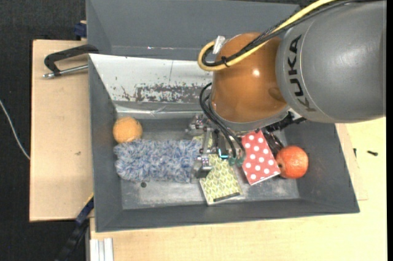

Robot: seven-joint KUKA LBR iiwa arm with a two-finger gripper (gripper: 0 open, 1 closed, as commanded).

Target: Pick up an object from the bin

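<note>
My gripper reaches down under the orange wrist cover into the middle of the bin floor. Its metal parts stand at the right end of a blue-grey knitted cloth and just above a yellow-green patterned card. A red card with white dots lies just to the right of it, partly under the arm. I cannot make out how the jaws stand or whether anything is between them.
A pale orange ball rests at the left of the bin floor above the cloth. An orange fruit-like ball sits at the right beside the dotted card. The arm covers the bin's upper right.
</note>
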